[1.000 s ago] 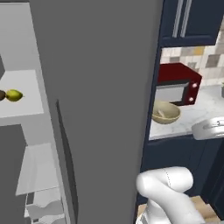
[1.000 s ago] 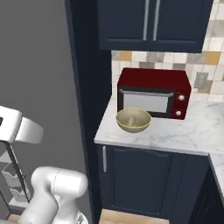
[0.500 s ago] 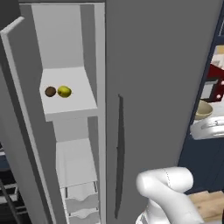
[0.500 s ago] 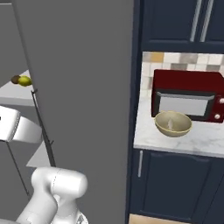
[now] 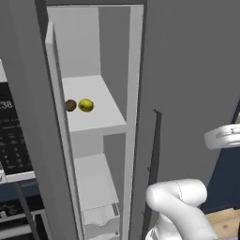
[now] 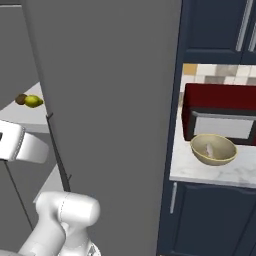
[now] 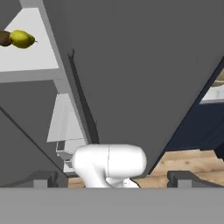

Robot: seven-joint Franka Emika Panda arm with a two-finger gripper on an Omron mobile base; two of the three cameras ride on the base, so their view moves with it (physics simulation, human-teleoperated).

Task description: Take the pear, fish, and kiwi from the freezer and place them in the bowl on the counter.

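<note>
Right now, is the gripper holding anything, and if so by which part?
Nothing is held. The gripper is open with bare fingers; the pear and kiwi sit on the freezer shelf.

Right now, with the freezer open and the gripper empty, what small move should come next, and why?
Probably reach toward the shelf for the pear: it sits beside the kiwi in the open freezer, the bowl already holds a pale item, and the open gripper holds nothing.
</note>
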